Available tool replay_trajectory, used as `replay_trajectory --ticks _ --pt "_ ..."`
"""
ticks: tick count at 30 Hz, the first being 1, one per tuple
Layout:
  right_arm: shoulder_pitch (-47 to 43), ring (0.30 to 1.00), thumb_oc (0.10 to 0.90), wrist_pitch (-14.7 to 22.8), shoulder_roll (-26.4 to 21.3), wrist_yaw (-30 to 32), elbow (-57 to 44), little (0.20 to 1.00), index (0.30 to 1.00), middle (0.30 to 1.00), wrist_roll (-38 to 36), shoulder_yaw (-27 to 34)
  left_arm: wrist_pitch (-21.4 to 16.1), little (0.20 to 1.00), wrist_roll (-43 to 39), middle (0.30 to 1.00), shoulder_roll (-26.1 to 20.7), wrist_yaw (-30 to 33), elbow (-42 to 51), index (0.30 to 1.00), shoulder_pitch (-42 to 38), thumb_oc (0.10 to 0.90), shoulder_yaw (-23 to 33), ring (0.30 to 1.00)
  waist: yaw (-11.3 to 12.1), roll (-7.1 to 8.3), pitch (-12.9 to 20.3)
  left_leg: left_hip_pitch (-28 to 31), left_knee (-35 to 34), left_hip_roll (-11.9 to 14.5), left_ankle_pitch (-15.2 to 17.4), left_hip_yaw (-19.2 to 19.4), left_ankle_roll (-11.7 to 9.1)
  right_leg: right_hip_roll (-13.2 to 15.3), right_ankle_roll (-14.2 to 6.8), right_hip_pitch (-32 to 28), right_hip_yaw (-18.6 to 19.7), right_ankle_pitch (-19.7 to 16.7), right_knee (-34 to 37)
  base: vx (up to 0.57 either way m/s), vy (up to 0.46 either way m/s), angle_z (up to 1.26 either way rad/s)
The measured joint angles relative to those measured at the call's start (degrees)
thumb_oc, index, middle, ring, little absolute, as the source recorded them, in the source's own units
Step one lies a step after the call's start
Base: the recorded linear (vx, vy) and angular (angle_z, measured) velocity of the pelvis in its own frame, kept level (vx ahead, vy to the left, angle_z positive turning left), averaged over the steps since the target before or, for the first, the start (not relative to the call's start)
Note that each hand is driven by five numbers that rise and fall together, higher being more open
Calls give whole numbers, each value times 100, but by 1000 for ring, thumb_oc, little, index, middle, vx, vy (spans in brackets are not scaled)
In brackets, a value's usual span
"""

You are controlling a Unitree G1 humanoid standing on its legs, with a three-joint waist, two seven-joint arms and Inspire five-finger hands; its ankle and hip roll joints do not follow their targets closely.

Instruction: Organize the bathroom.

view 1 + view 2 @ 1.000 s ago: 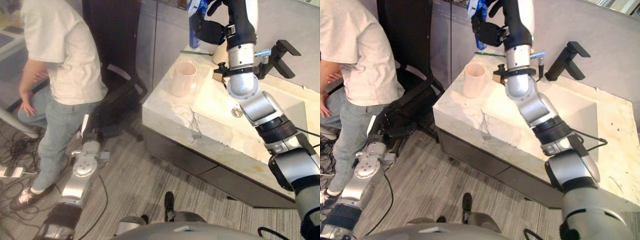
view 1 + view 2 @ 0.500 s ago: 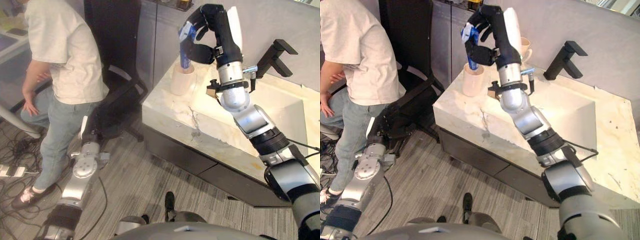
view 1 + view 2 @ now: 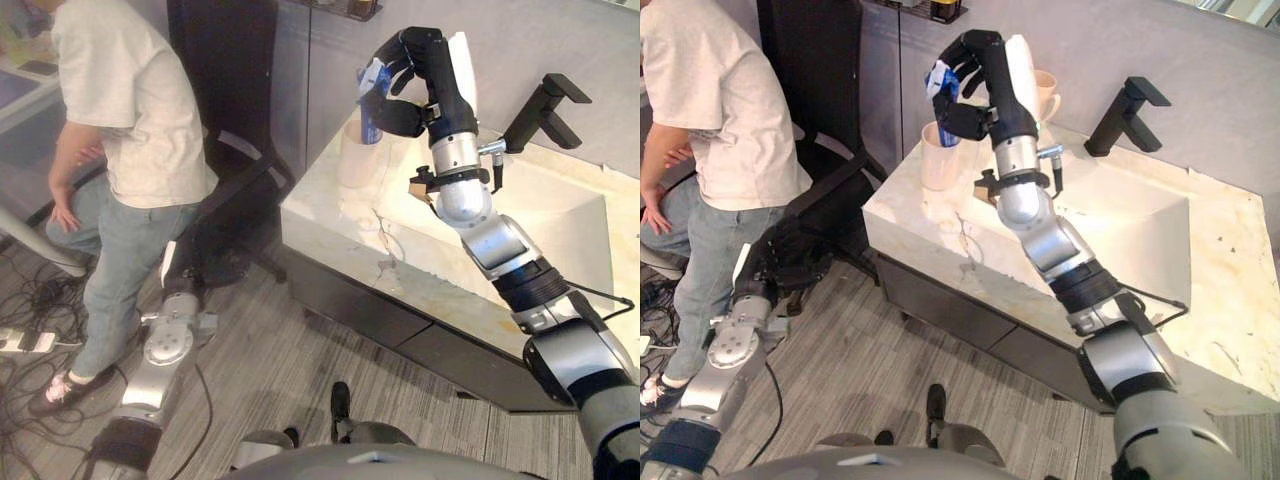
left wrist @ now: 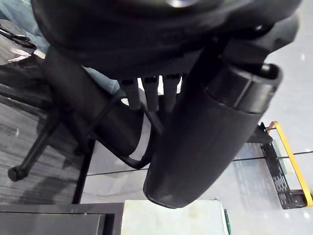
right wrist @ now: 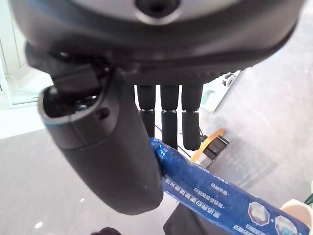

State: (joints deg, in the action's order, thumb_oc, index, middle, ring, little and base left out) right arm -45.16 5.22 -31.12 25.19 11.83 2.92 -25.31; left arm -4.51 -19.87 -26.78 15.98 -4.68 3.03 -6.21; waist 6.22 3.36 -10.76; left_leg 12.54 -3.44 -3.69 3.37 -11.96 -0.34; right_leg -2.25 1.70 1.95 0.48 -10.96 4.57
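Observation:
A blue toothpaste tube (image 3: 370, 103) is pinched between the thumb and curled fingers of my right hand (image 3: 418, 62), raised over the counter's back left corner. The tube hangs downward, its lower end at the mouth of a pale pink cup (image 3: 936, 160) standing on the marble vanity counter (image 3: 330, 225). In the right wrist view the tube (image 5: 210, 191) runs from under the thumb (image 5: 112, 161) toward the cup's rim (image 5: 299, 211). My left hand (image 3: 180, 288) hangs low beside a black office chair, fingers (image 4: 149, 93) relaxed and holding nothing.
A person (image 3: 125, 120) in a white shirt and jeans sits at the left on the black office chair (image 3: 240, 195). A second mug (image 3: 1046, 92) and a black faucet (image 3: 1126, 108) stand behind the sink basin (image 3: 1130, 215). Cables lie on the floor (image 3: 30, 310).
My right hand has carried the tube down, from high above the counter's back to the cup's mouth. The left arm has barely moved.

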Motion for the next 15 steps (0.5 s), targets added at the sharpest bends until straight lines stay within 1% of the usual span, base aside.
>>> replay_trajectory --ticks 1,2,3,7,11,13,15 --pt "24 300 400 0 12 0 0 300 300 300 0 0 0 900 0 900 0 0 0 900 0 800 0 900 3 -3 1 -2 0 1 0 -1 0 0 0 0 -3 0 0 31 3 4" --pt "92 469 513 0 17 0 0 469 469 469 0 0 0 900 0 900 0 2 0 900 0 800 1 900 13 -14 2 -3 0 1 0 -7 0 1 1 0 -5 0 0 19 5 3" --pt "126 900 800 0 18 0 0 900 900 900 -1 0 0 900 0 900 0 4 0 900 3 800 1 900 15 -20 2 -3 0 0 0 -10 1 2 1 0 -5 0 0 25 9 4" --pt "294 900 800 -51 17 -67 1 900 900 900 -154 2 -2 900 0 900 0 9 0 900 19 800 1 900 -1 -54 6 -9 0 1 4 -12 10 2 4 1 -5 -1 0 0 0 0" --pt "399 900 800 -389 17 -118 142 900 900 900 -188 5 -3 900 0 900 1 15 0 900 19 800 -1 900 -22 -58 7 -9 2 0 4 -7 10 1 14 2 -1 -9 0 -1 8 0" --pt "424 900 800 -532 17 -118 151 900 900 900 -366 5 -4 900 0 900 1 28 0 900 19 800 -1 900 -33 -62 8 -8 2 -1 4 -5 10 1 18 3 1 -12 0 -7 17 0" --pt "425 900 800 -674 17 -118 151 900 900 900 -385 9 -3 900 0 900 1 62 0 900 19 800 -1 900 -40 -67 11 -7 2 -2 4 5 10 1 23 3 7 -15 0 -33 32 -2"
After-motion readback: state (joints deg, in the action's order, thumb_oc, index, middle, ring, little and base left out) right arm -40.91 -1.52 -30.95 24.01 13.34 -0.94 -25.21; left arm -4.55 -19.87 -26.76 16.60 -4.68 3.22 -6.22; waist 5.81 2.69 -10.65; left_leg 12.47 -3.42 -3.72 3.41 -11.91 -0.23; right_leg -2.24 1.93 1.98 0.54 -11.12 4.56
